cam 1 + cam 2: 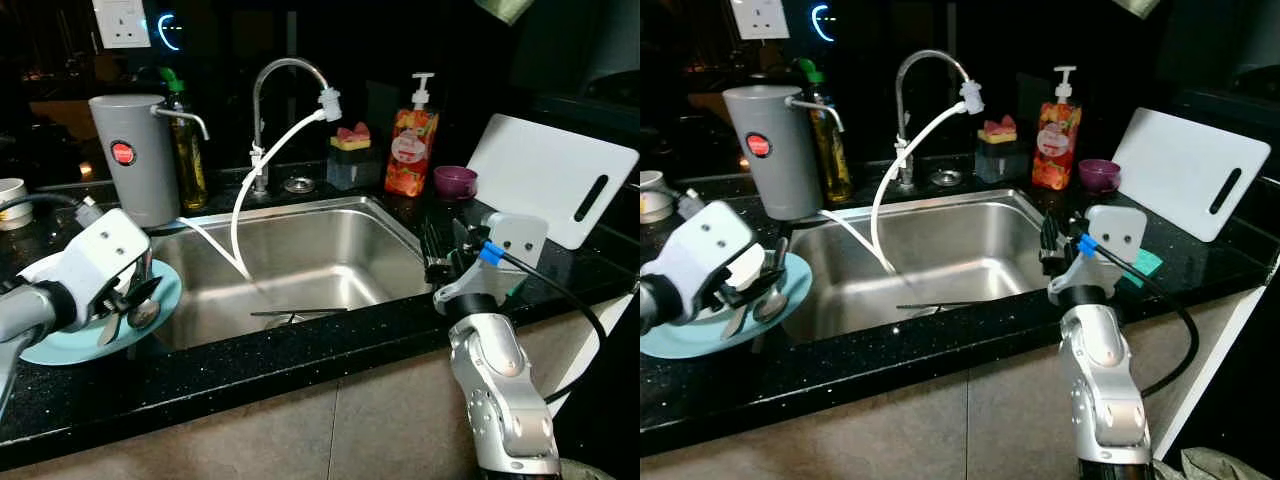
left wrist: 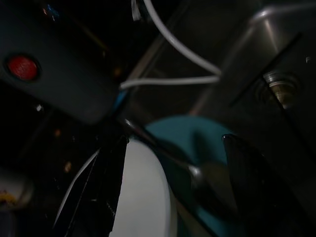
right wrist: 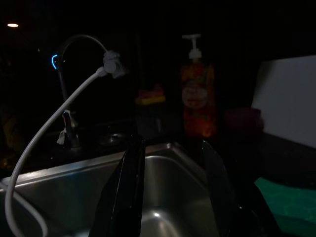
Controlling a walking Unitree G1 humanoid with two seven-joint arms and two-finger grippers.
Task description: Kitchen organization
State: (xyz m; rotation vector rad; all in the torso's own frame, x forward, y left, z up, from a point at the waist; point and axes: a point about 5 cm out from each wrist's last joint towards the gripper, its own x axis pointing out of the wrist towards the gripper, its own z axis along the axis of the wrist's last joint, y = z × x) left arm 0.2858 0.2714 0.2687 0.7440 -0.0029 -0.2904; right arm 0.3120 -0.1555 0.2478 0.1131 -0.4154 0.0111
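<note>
Countertop (image 1: 300, 370) of speckled black stone wrapping a steel sink (image 1: 300, 255) in a dim kitchen. Left gripper (image 1: 130, 300), fingers apart, hovering over spoons (image 1: 765, 300) lying on a teal plate (image 1: 165, 300) beside the sink. Right gripper (image 1: 445, 245), fingers apart, hanging at the sink's right rim, near a white cutting board (image 1: 550, 175).

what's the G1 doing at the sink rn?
Kitchen tidy-up at the sink. The left gripper is down over the teal plate on the counter left of the basin, fingers open above a spoon lying on it; not clearly gripped yet. The right gripper hovers open and empty at the sink's right edge, facing the soap bottle. A white cutting board leans at the far right. A long thin utensil lies in the basin.
</note>
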